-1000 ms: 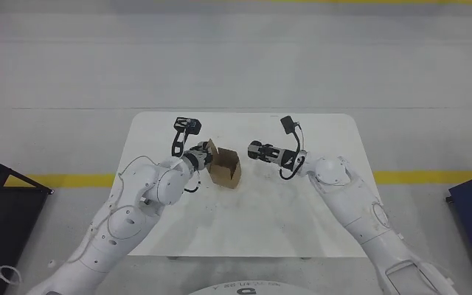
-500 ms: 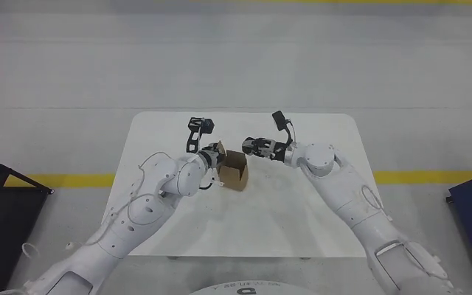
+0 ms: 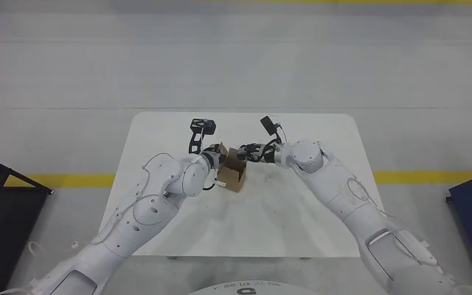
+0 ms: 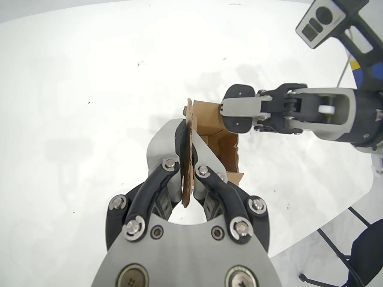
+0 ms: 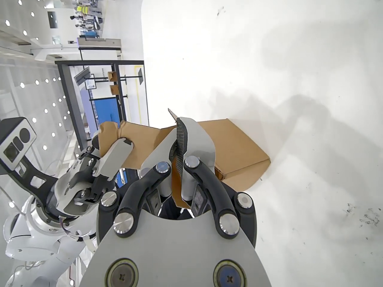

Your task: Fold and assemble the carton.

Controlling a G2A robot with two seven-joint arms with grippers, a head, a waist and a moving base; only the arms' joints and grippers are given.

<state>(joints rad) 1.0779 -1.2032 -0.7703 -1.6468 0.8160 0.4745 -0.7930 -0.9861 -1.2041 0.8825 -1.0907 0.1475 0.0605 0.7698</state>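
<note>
Since a second ago the right gripper [image 5: 179,143] has come in from 3 o'clock onto the carton [image 3: 233,174], which has slid slightly that way. The carton stands open, flaps up, near the centre of the table [image 3: 295,221]. The left gripper [image 4: 188,143] pinches its 10 o'clock flap, and the right is shut against the 1 o'clock panel. The step looks like squaring the body. Next, one arm likely has to steady the carton while the other folds a flap inward.

The right claw [image 3: 248,153] has crossed the white counter [image 3: 295,214] and come up already shut against a flap of the small brown cardboard carton [image 3: 233,175], which the left claw [image 4: 187,138] shifted slightly toward it.
</note>
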